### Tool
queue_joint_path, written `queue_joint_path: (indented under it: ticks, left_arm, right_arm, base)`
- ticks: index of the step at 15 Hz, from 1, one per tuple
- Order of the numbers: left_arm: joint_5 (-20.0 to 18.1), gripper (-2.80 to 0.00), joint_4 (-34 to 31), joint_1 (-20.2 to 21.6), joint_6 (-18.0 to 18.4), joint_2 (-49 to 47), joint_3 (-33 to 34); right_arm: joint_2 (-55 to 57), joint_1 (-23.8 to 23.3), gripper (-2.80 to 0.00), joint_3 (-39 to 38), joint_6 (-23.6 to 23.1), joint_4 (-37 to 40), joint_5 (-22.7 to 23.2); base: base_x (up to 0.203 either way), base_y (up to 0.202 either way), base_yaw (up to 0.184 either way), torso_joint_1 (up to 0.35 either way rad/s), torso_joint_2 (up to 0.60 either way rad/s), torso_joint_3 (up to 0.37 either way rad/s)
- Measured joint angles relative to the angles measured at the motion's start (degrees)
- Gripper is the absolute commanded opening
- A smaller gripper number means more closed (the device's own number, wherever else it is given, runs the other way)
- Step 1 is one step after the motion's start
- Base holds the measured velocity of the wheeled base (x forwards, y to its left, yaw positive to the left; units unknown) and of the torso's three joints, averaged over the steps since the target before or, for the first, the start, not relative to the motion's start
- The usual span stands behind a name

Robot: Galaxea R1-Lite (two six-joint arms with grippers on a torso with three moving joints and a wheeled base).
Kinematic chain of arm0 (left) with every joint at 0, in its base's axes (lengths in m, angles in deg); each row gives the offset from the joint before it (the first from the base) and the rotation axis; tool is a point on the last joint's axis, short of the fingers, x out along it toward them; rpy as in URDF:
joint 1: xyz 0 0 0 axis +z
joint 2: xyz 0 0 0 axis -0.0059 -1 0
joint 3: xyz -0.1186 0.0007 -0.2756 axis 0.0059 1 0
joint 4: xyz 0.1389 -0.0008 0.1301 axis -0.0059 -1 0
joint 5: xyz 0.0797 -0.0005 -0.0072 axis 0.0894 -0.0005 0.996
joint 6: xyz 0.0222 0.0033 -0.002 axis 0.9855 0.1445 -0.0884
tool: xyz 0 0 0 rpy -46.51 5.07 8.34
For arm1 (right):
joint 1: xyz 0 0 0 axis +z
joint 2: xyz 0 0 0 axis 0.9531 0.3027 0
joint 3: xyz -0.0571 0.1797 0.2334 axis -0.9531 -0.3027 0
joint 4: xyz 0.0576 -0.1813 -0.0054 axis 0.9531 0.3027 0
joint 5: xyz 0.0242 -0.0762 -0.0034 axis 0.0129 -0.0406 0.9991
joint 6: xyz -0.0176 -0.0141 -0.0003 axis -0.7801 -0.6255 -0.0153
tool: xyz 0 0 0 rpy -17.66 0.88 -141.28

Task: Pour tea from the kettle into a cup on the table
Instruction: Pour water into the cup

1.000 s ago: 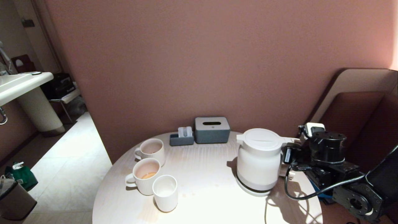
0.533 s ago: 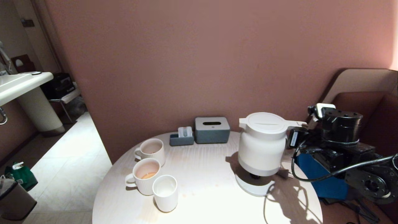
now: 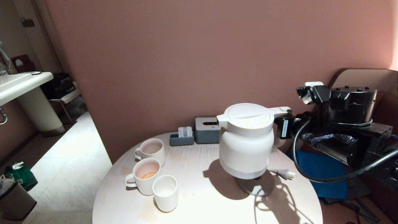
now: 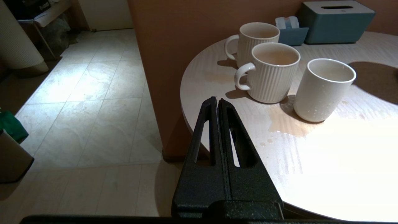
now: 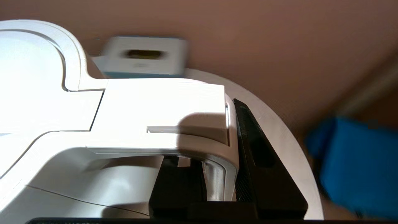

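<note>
Working across from the left with the kettle as my reference, I note two ribbed mugs and the smooth cup standing clustered on the table, well to the left of the kettle. From the head view the cup stands nearest the table's front edge, touching or just beside the closer mug. My left wrist view adds what the head view lacks: a brownish puddle at the cup's foot, and the left gripper beyond the table rim, fingers pressed together on nothing. That gripper is outside the head view.

Behind the kettle, against the wall, I see a grey tissue box and a small grey holder. The kettle hangs above the table, upright or nearly so, clear of its round base, which lies in shadow beneath; a loose plug rests right of the base.

The right gripper is at the kettle's handle. Only the right wrist view confirms the grip: black fingers pinch the handle's vertical part. A blue object lies right of the kettle, off the table.
</note>
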Motion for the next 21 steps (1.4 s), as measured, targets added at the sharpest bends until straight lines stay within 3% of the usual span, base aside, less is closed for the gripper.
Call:
queue_joint_path:
  ticks: [3, 9, 17, 21]
  left_arm:
    - [0.0, -2.80, 0.0, 0.0, 0.0, 0.0, 0.0]
    - [0.0, -2.80, 0.0, 0.0, 0.0, 0.0, 0.0]
    - [0.0, -2.80, 0.0, 0.0, 0.0, 0.0, 0.0]
    - [0.0, -2.80, 0.0, 0.0, 0.0, 0.0, 0.0]
  right_arm:
    - [0.8, 3.7, -2.80, 3.0, -5.0, 0.7, 0.4]
    - [6.8, 11.4, -2.80, 3.7, -9.3, 0.9, 0.3]
    - [13.9, 20.3, -2.80, 3.9, -9.8, -0.7, -4.7]
    - [15.7, 21.4, -2.80, 4.8, -10.9, -0.7, -6.1]
  base:
    - [0.000, 0.000, 0.000, 0.000, 0.00, 0.000]
    - [0.000, 0.000, 0.000, 0.000, 0.00, 0.000]
    - [0.000, 0.000, 0.000, 0.000, 0.00, 0.000]
    - [0.000, 0.000, 0.000, 0.000, 0.00, 0.000]
